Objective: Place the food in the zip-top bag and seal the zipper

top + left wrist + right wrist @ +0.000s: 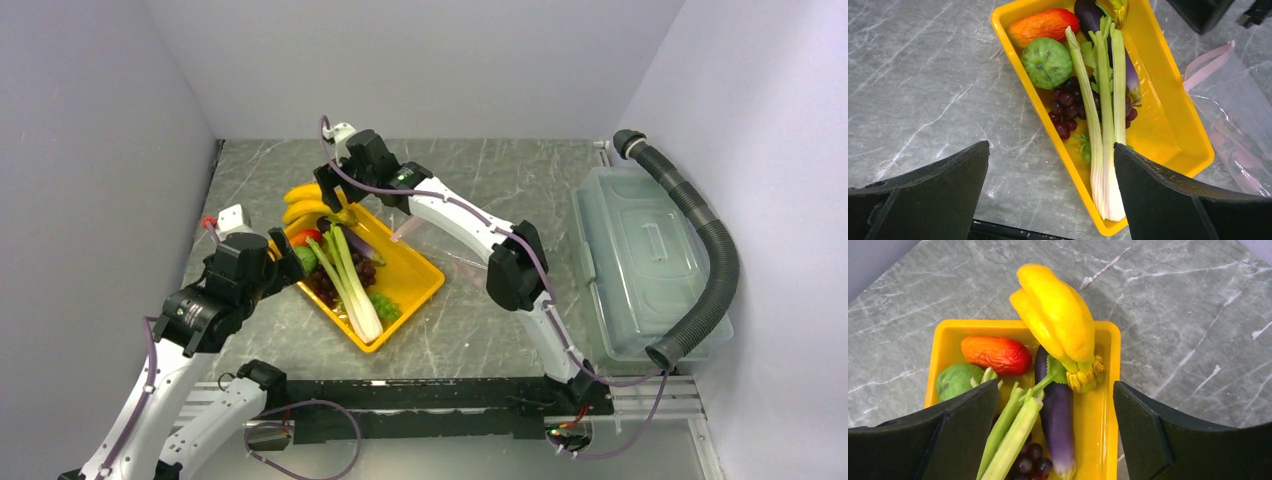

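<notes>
food all in yellow tray (425, 275), left of the counter's (480, 330) middle: celery (352, 280) lengthwise, purple grapes (1066, 107) beside it, bananas (1060, 315) on the tray's far end. zip-top bag (1233, 105) lies flat just beside the tray, toward the counter's right edge, pink zipper (1205, 65) parted. left gripper (1050, 147) wide, above tray's left edge. right gripper (1056, 385) wide, above the bananas, holding nothing.

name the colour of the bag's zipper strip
Pink zipper strip, clearest in the left wrist view.
</notes>
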Controlling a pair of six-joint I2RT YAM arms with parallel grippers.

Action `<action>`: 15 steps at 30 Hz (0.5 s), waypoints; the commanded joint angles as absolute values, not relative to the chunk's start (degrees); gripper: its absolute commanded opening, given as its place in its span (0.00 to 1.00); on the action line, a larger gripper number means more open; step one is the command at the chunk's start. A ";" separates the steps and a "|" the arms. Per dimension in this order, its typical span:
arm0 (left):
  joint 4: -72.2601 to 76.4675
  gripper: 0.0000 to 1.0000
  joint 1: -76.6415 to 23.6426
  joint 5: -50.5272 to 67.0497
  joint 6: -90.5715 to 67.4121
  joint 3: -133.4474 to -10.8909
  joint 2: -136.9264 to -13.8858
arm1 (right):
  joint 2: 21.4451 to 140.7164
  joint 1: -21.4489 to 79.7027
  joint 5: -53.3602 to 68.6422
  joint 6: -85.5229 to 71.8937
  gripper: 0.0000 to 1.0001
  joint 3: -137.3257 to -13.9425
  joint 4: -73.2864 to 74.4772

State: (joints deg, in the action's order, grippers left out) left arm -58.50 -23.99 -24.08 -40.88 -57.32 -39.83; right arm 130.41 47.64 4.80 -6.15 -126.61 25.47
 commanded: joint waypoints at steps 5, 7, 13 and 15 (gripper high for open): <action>-56.37 1.00 -24.08 -21.54 -38.95 -57.16 -38.00 | 133.51 47.72 7.26 -5.03 0.87 -126.64 10.54; -56.71 1.00 -24.03 -21.14 -38.77 -57.45 -37.84 | 135.02 47.72 7.29 -4.92 0.87 -127.71 9.19; -57.82 1.00 -24.06 -19.83 -38.80 -57.98 -37.48 | 138.57 47.71 6.86 -4.24 0.87 -129.62 5.84; -57.67 1.00 -24.00 -19.38 -38.73 -57.92 -37.28 | 139.42 47.64 7.10 -4.13 0.87 -129.83 4.64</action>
